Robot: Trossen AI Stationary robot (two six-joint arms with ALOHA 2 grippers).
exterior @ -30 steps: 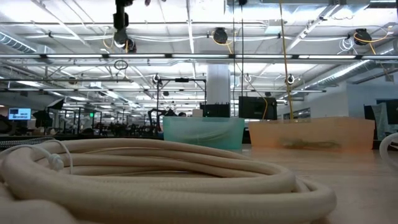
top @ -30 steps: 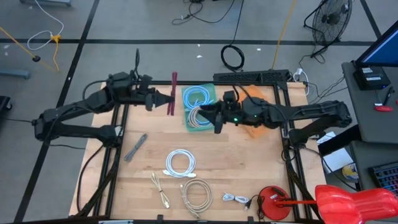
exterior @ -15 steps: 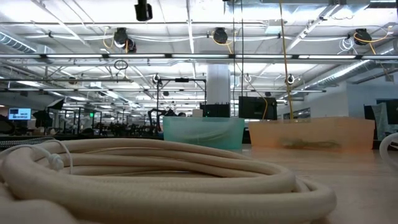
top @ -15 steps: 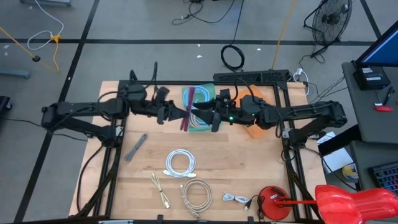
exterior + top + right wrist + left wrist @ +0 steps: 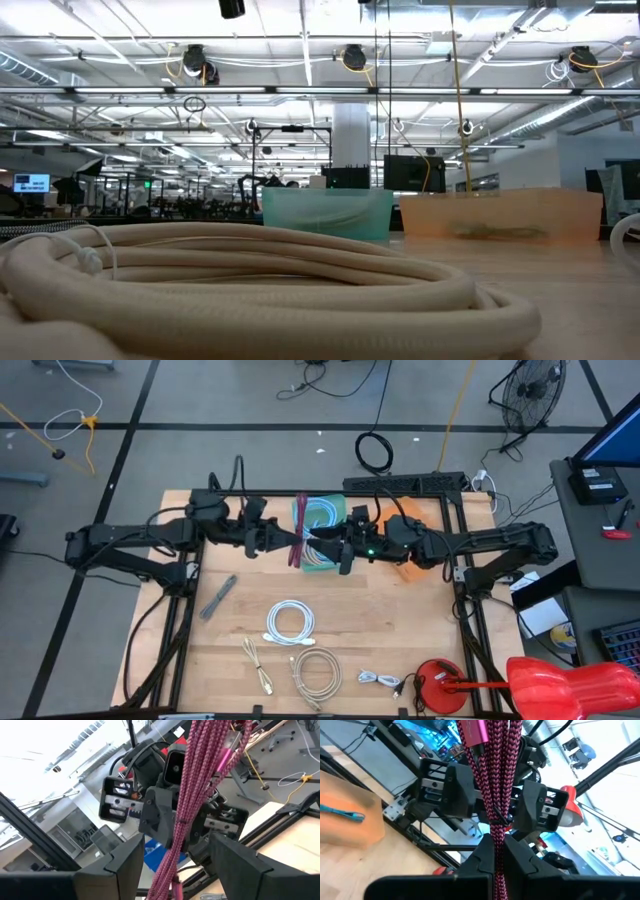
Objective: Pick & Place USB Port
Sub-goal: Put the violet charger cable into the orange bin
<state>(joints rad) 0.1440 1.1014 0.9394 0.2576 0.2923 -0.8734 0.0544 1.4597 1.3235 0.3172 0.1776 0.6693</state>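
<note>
Handover in progress above the bench's far edge: your left gripper [image 5: 494,854] is clenched on the maroon braided USB cable [image 5: 297,544], a folded bundle with a pink plug, hanging over the teal bin [image 5: 322,518]. Your right gripper [image 5: 172,851], jaws spread around it, must close next

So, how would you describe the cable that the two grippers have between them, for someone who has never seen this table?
Look at the far middle of the wooden table, where the two dark arms meet in front of the teal bin. The left gripper pinches a folded bundle of magenta braided cable. Unlike the white and beige coils, it hangs in the air.
</note>
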